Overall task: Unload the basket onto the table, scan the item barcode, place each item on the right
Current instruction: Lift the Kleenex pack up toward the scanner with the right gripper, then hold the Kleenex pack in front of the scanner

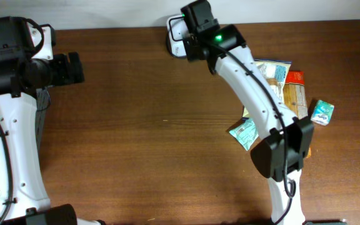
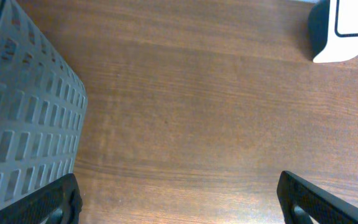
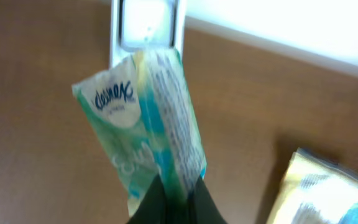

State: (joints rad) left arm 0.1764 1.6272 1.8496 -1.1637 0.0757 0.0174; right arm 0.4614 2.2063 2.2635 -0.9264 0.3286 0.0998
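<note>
From above, the brown wooden counter (image 1: 149, 125) is carrying a white scanner block with a dark-outlined window (image 1: 175, 36) at its far edge. The white right arm (image 1: 255, 87) is reaching over to that block, and its black wrist housing is covering whatever is underneath, so the grip is not showing from here. A heap of packets and boxes (image 1: 286, 87) is lying beside the arm's middle, partly hidden by the arm. The left hand (image 1: 77, 67) is hanging over the far left of the counter, well apart from the scanner.

Through the left wrist camera, that hand's two dark fingers (image 2: 55, 202) are standing wide apart with only bare wood between them. A grey perforated plastic bin (image 2: 23, 124) is filling the left side, cut off by the frame, and only a corner of the scanner is peeking in at the top right.

Through the right wrist camera, the right hand (image 3: 169, 193) is pinching the lower end of a soft teal-and-white tissue pack (image 3: 148, 130), which is standing up just in front of the scanner window. A dark blue script logo is sitting on a white oval on one face; the side panel's fine print is blurring, and I cannot pick out a barcode. Whether pack and scanner are touching is unclear. A yellowish packet (image 3: 316, 193) is cut off at the lower right.
</note>
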